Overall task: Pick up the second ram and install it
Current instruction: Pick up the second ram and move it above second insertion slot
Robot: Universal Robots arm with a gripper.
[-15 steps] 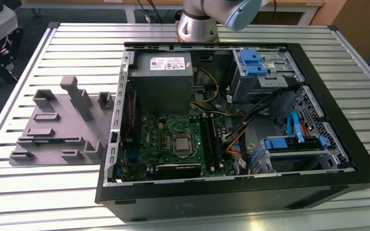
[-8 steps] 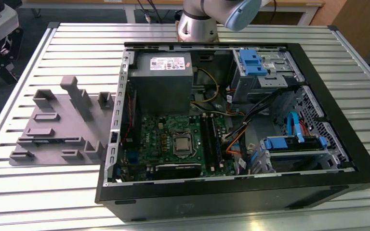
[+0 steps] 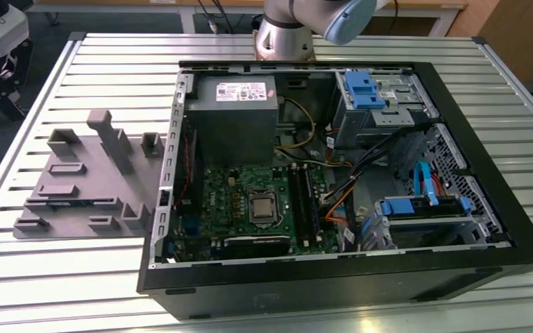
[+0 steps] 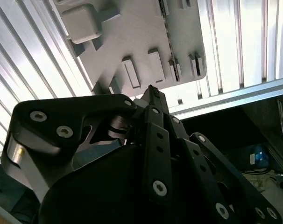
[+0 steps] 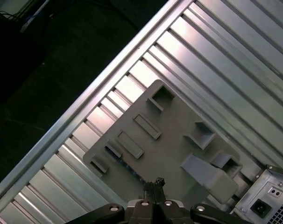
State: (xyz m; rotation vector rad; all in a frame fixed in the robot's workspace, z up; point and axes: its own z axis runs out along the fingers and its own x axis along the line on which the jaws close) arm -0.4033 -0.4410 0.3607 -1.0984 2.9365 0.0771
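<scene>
The second ram (image 5: 126, 163) is a thin dark stick lying in a long slot of the gray tray (image 5: 179, 116). In the exterior view that ram (image 3: 72, 203) shows as a dark line near the front of the tray (image 3: 81, 180), to the left of the open computer case (image 3: 341, 277). My gripper (image 5: 155, 183) hangs above the tray, a little to one side of the ram and apart from it. In the second wrist view the black fingers (image 4: 152, 91) meet at their tips, shut on nothing, with the tray (image 4: 132, 42) below them.
The tray carries several upright gray blocks (image 3: 109, 135). The case holds a green motherboard (image 3: 248, 201), a gray power supply (image 3: 234, 104), loose cables (image 3: 359, 173) and blue drive brackets (image 3: 366, 90). Everything rests on a ribbed metal table (image 3: 26, 277), whose edge (image 5: 85, 105) runs near the tray.
</scene>
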